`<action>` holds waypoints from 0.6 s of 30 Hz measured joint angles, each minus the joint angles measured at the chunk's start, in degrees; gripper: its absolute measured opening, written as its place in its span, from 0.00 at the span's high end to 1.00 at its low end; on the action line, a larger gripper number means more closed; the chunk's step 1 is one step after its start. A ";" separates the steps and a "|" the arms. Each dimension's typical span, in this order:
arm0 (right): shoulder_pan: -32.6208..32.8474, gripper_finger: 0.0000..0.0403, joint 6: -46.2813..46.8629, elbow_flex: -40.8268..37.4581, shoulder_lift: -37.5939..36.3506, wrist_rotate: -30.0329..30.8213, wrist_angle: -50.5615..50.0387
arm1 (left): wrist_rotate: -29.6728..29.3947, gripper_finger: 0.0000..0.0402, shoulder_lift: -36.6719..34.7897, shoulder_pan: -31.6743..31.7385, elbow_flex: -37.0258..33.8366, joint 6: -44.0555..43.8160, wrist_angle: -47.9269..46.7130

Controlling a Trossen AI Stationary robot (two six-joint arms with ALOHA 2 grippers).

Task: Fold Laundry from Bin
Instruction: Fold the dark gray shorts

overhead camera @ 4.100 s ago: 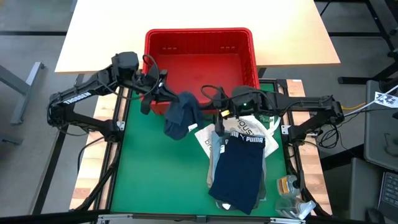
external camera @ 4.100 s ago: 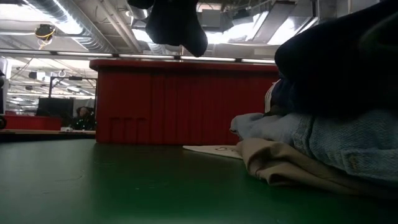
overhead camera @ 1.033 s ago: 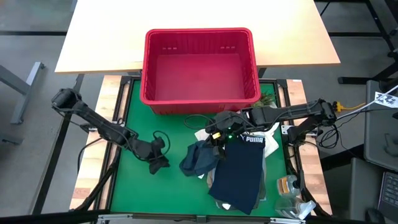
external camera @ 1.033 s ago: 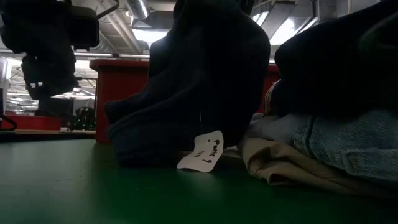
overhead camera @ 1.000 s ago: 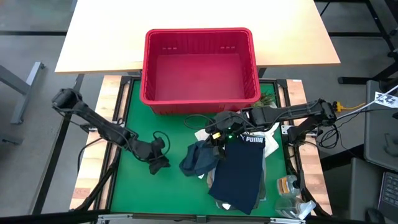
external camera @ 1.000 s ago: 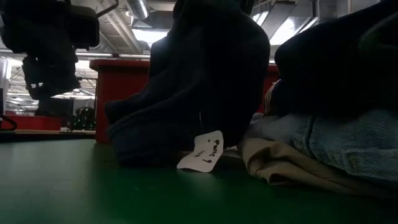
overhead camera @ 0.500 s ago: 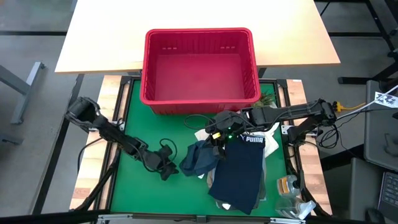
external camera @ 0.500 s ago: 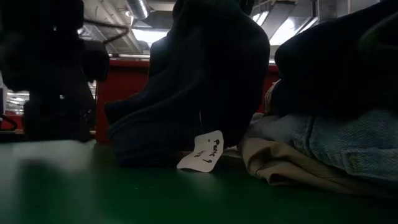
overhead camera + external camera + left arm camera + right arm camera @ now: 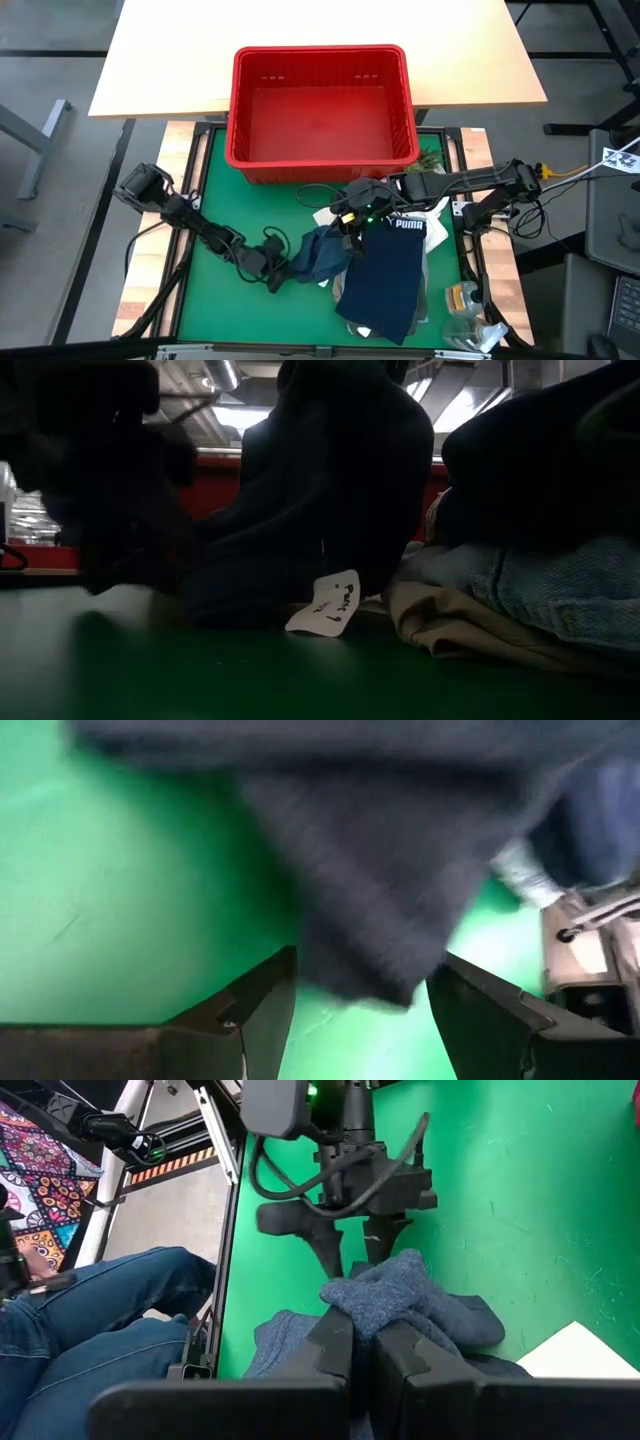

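Observation:
A dark blue-grey knit garment point(image 9: 320, 255) hangs from my right gripper point(image 9: 365, 1345), which is shut on its top; its lower part lies bunched on the green mat, with a white tag point(image 9: 325, 605) at its foot. My left gripper point(image 9: 365, 1020) is low over the mat at the garment's left side. It is open, and the garment's lower corner point(image 9: 370, 975) reaches in between its fingers; I cannot tell whether they touch it. The red bin point(image 9: 320, 150) stands behind. My right gripper pinches a bunched fold at the garment's top point(image 9: 385, 1295) between its two fingers, coming slanting down from the table's right. The garment hangs slack below the fingers, and its lower part point(image 9: 312, 268) rests on the mat.
At the right of the mat lie navy shorts with a white-lettered waistband point(image 9: 385, 280), a white tote bag point(image 9: 405, 208), and light blue point(image 9: 540, 590) and beige point(image 9: 470, 630) garments. A person's legs in jeans point(image 9: 100, 1310) show beyond the table's near side. Bare mat point(image 9: 230, 310) lies near left.
My left gripper has gone down and toward the table's near side, to the garment's lower left side, and has opened. The garment and my right gripper have gone down too.

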 joint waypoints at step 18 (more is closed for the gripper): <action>-0.02 0.97 0.00 0.00 0.00 0.00 0.07 | 12.88 0.97 -0.59 2.00 3.14 5.90 0.02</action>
